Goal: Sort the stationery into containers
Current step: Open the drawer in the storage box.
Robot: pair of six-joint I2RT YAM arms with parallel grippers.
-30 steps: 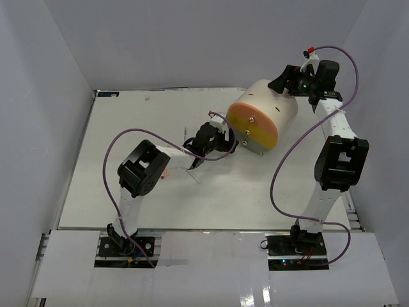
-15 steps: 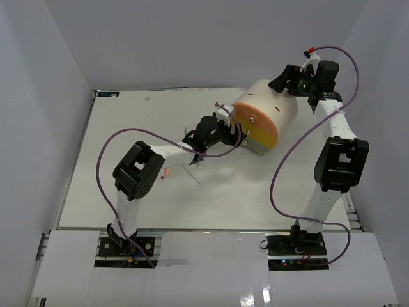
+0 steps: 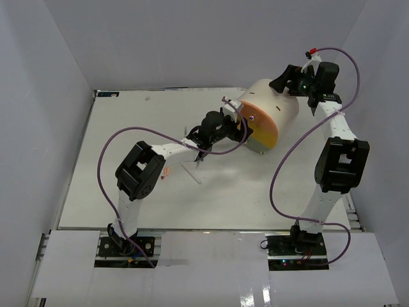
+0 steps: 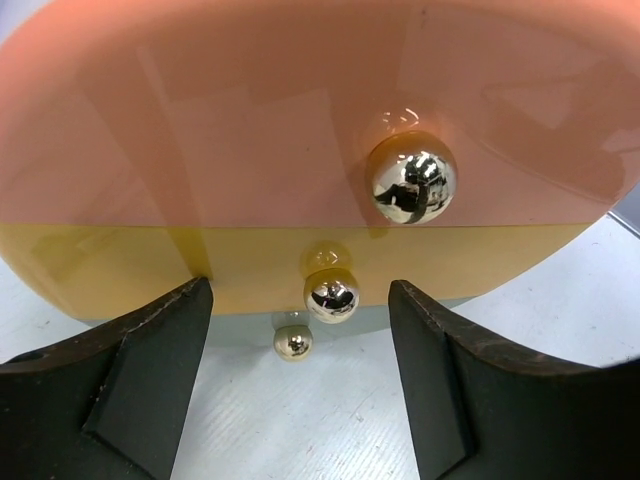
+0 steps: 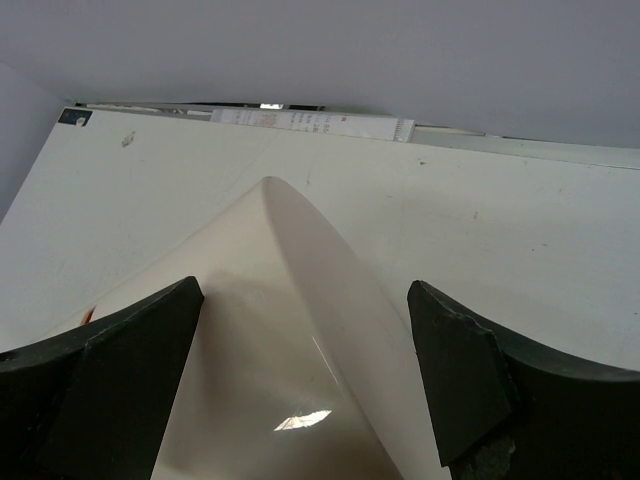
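The containers are three stacked drawers on the round face of a cream organiser (image 3: 271,102): orange-pink (image 4: 250,130), yellow (image 4: 200,265) and a thin grey strip (image 4: 240,327), each with a brass knob. My left gripper (image 4: 300,300) is open right in front of this face, with the yellow drawer's knob (image 4: 331,296) between its fingers and touching neither. In the top view the left gripper (image 3: 241,130) is at the drawer fronts. My right gripper (image 5: 305,290) is open, straddling the organiser's cream back (image 5: 270,330) with a finger resting against it. Of the stationery, a white stick (image 3: 192,171) and a red piece (image 3: 166,171) show beside the left arm.
The organiser lies tilted at the back right of the white table (image 3: 128,192), which has white walls on three sides. A printed strip (image 5: 310,120) lies along the table's far edge. A dark tag (image 3: 107,94) marks the back left corner.
My left gripper has moved right and away from me, from the middle of the table up to the drawer fronts. The right arm and the organiser have not moved.
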